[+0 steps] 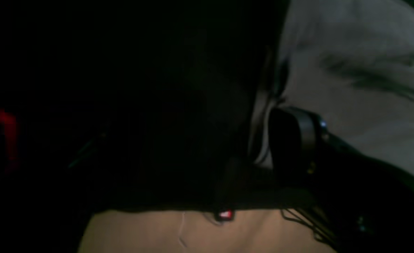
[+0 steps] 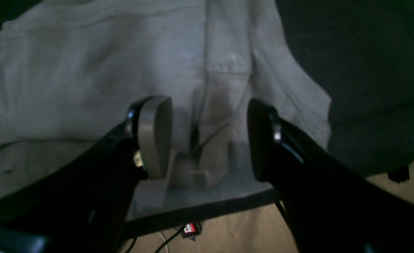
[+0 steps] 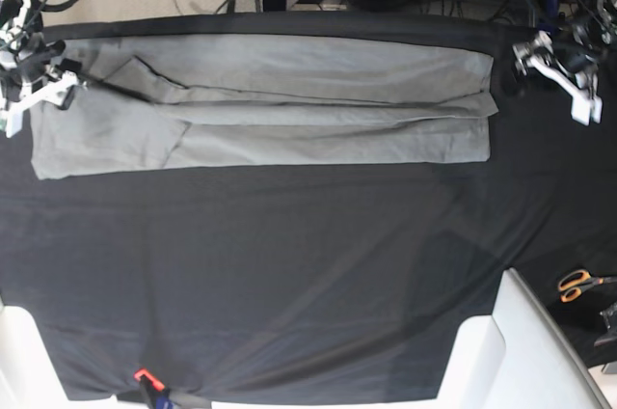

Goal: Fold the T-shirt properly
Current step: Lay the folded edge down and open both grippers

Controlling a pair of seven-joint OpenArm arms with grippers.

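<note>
Left wrist view: very dark; 1 finger (image 1: 298, 147) of the left gripper shows beside the grey T-shirt (image 1: 361, 88), touching nothing; its jaws stand apart, released.

Right wrist view: the right gripper (image 2: 210, 140) hovers with both fingers spread over the T-shirt's edge, clasping nothing.

Base view: the T-shirt (image 3: 289, 110) lies folded lengthwise on the black cloth (image 3: 308, 274), between both grippers; scissors (image 3: 581, 284) lie near the edge.

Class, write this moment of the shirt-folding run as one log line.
T-shirt: folded into long band on black cloth | left pincer: open, off shirt | right pincer: open, over shirt end
</note>
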